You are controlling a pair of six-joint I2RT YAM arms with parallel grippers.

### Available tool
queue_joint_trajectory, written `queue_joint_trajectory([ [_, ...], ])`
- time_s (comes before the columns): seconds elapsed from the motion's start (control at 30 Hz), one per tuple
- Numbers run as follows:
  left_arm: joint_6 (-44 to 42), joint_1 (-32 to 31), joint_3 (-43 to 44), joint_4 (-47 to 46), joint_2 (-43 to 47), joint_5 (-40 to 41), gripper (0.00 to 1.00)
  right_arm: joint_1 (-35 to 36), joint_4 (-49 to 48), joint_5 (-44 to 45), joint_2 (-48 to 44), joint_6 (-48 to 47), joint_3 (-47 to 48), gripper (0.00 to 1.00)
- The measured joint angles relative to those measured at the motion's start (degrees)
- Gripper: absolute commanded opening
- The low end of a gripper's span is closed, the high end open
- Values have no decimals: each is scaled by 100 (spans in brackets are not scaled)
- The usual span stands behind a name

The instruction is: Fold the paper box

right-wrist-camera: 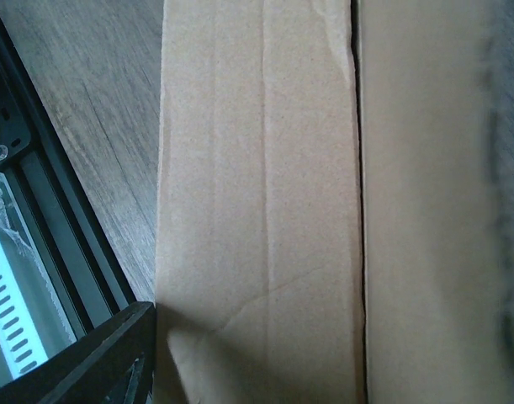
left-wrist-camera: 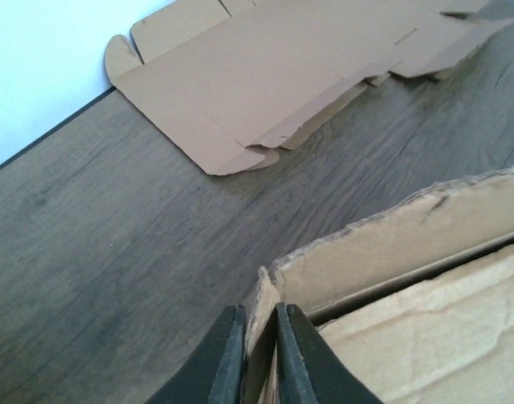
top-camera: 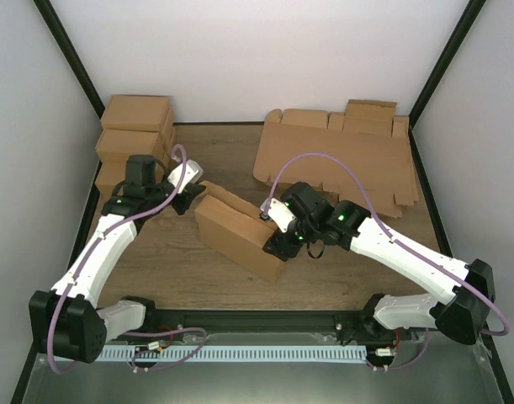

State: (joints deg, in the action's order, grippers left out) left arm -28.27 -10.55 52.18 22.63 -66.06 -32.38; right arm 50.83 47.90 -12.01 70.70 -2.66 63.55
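Observation:
The paper box (top-camera: 238, 232) stands partly folded in the middle of the table, a long brown block with raised flaps. My left gripper (top-camera: 197, 199) is at its left end. In the left wrist view the left gripper (left-wrist-camera: 258, 316) is shut on the thin edge of a side flap of the paper box (left-wrist-camera: 408, 252). My right gripper (top-camera: 277, 244) presses against the box's near right end. In the right wrist view the cardboard panel (right-wrist-camera: 265, 168) fills the middle and right of the frame. Only one dark finger (right-wrist-camera: 105, 358) shows, beside the panel's edge; the other is hidden.
A thin layer of flat cardboard blanks (top-camera: 341, 156) lies at the back right, also seen in the left wrist view (left-wrist-camera: 265, 76). Finished brown boxes (top-camera: 135, 135) are stacked at the back left. A black frame rail (top-camera: 257, 324) runs along the near table edge.

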Motion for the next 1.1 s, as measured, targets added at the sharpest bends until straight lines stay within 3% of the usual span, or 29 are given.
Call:
queue_joint_trajectory([
  [0.17, 24, -9, 352, 400, -107, -162, 4, 0, -15, 7, 7, 4, 2, 69],
  [0.37, 420, -11, 640, 765, -101, -219, 4, 0, 13, 50, 140, 39, 48, 81],
  [0.7, 1545, -192, 393, 695, -94, 144, 4, 0, -37, 164, 282, 238, 385, 88],
  [1.1, 2618, -457, 17, 315, 310, 765, 4, 0, 85, 772, 535, 492, 564, 74],
])
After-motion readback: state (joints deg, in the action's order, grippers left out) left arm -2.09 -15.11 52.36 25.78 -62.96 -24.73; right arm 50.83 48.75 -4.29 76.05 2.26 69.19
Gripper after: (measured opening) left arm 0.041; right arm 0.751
